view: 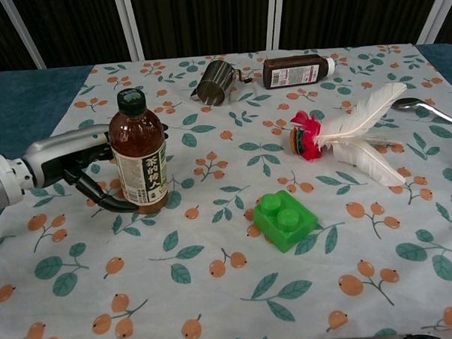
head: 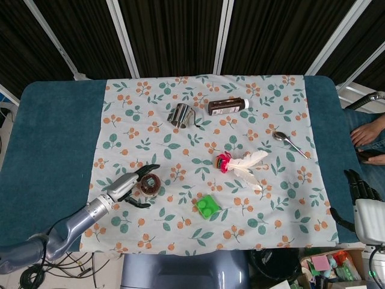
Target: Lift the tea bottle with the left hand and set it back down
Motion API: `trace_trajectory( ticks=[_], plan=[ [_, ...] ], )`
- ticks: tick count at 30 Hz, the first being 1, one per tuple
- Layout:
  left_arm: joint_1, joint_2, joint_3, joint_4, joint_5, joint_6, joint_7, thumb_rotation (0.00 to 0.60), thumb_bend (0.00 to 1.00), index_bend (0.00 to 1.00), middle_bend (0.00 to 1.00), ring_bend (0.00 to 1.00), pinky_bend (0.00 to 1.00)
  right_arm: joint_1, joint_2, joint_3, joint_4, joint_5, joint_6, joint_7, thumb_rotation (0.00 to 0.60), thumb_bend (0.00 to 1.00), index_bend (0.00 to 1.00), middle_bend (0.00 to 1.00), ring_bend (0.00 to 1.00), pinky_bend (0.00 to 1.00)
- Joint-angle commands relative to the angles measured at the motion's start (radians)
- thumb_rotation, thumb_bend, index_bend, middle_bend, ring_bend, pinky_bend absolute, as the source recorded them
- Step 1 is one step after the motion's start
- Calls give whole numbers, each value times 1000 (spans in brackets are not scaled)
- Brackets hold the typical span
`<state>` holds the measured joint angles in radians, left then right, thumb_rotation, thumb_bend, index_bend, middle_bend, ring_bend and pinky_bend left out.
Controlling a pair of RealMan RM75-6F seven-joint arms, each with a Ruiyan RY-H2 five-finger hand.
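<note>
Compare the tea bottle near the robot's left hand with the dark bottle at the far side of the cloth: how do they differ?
The tea bottle stands upright; the dark bottle lies on its side. The tea bottle's cap is dark green, the dark bottle's white. The tea bottle holds amber liquid and sits beside the left hand; the dark bottle looks near black, away from either hand. Both carry labels and rest on the floral cloth.

Left hand (view: 83,164) low at near left, fingers spread apart, arm trailing nearward. Right hand (head: 360,188) idle at far right edge.

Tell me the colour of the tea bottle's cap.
Dark green; the tea bottle's cap shows best in the chest view.
</note>
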<state>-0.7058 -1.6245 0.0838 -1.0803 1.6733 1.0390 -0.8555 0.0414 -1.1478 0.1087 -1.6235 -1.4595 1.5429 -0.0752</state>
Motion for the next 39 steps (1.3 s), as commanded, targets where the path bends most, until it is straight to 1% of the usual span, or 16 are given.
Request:
trace_trajectory(
  ticks=[1,9,11,13,15,18,19,21,23,25,26,28,31,34,39],
  plan=[
    [10,30,2,-31,-12,7,23,600,148,0,17,0,193,0,0,0,0,0,0,0,600,157,58,64,175,262],
    [37,113,-18,-95,-55,38,77,600,148,0,18,0,184,0,-1,0,-1,-1,2,0,600,157,58,64,175,262],
    [49,142,-13,-117,-58,48,121,600,148,0,20,0,184,0,-2,0,-1,1,1,-1,600,157,58,65,175,262],
    [61,171,-17,-150,-71,57,193,600,148,0,25,0,184,0,-2,1,-1,1,1,-2,600,158,58,65,175,262],
    [74,205,-23,-187,-90,64,284,600,148,0,28,0,177,0,-2,1,-2,2,1,-4,600,158,58,64,175,262],
    [102,268,-37,-272,-143,73,493,600,149,0,29,0,168,0,-2,2,-1,2,2,-5,600,157,58,64,175,262],
    [117,290,-45,-308,-168,88,587,600,149,0,30,0,168,0,-2,2,-1,2,3,-6,600,157,58,64,175,262],
    [156,322,-64,-371,-214,147,779,600,150,0,30,0,167,0,-2,3,0,2,3,-5,600,157,58,65,175,262],
    [197,339,-84,-417,-245,228,912,600,151,0,31,0,162,0,-2,3,1,1,4,-5,600,157,58,65,175,262],
    [246,356,-101,-461,-269,318,1008,600,151,0,31,0,151,0,-2,3,2,1,4,-4,600,157,58,64,176,261],
    [266,366,-107,-480,-276,354,1035,600,151,0,31,0,144,0,-2,3,2,0,5,-5,600,157,58,64,175,261],
    [301,386,-116,-503,-289,408,1059,600,151,0,31,0,130,0,-2,3,3,-2,5,-5,600,157,58,64,175,262],
    [358,425,-118,-536,-303,475,1051,600,152,0,30,0,102,1,-2,1,4,-7,6,-6,600,157,58,64,175,262],
    [411,464,-105,-557,-304,519,1019,600,151,0,29,0,73,3,1,-3,9,-18,6,-7,600,157,58,64,175,261],
    [488,497,-92,-568,-311,572,935,600,148,0,25,0,60,7,3,-11,14,-42,7,-9,600,158,58,64,175,261]
  ],
)
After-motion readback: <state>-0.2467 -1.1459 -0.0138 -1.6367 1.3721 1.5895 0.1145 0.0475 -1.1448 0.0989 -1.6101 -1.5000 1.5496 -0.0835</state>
